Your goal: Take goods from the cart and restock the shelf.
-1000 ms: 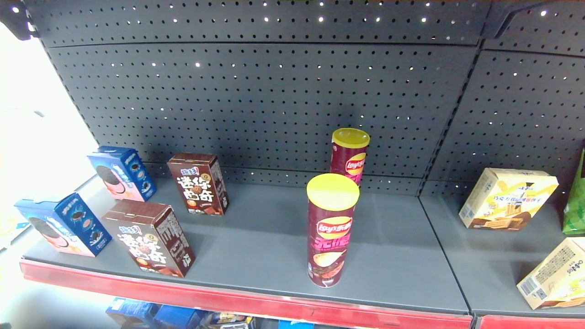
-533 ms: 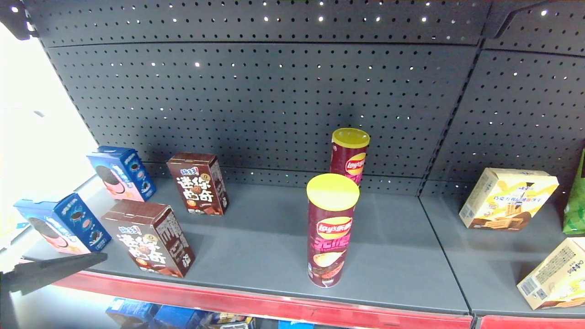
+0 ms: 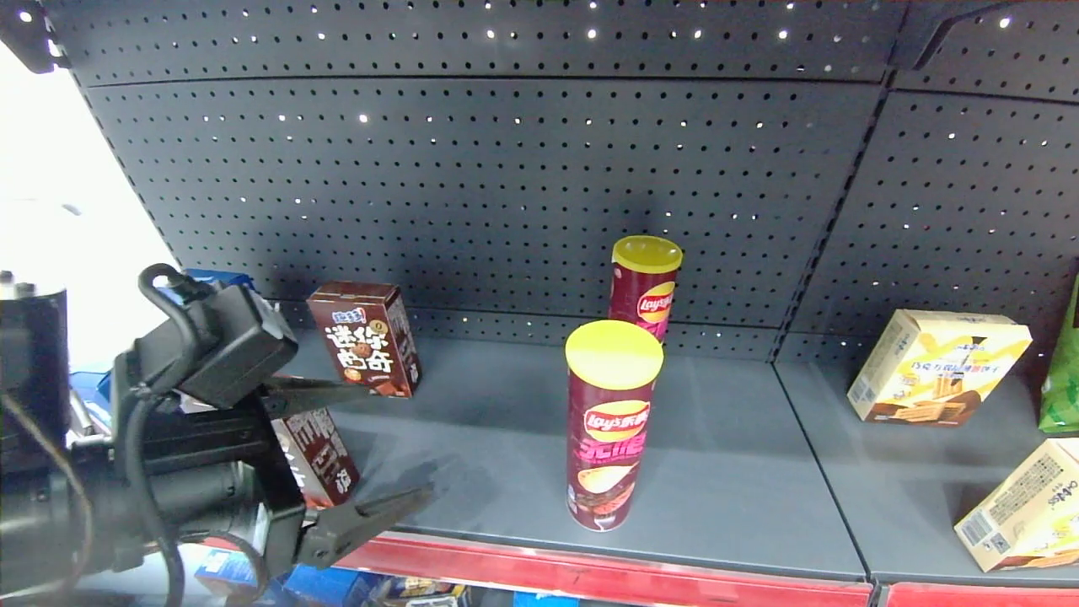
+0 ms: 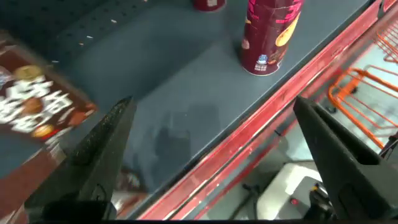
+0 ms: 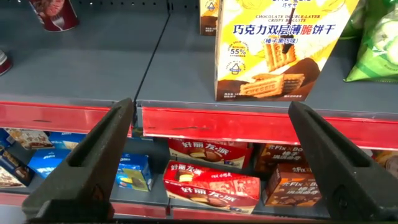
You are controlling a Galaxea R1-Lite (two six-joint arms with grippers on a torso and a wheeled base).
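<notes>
The left gripper (image 3: 398, 438) gapes empty at the shelf (image 3: 725, 472) front, beside a brown box (image 3: 324, 457). The right gripper (image 5: 211, 107), also spread, faces a yellow box (image 5: 280, 50).

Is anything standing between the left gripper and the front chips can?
Nothing visible: only bare shelf lies between the open left gripper and the front chips can. The brown box is left of it.
</notes>
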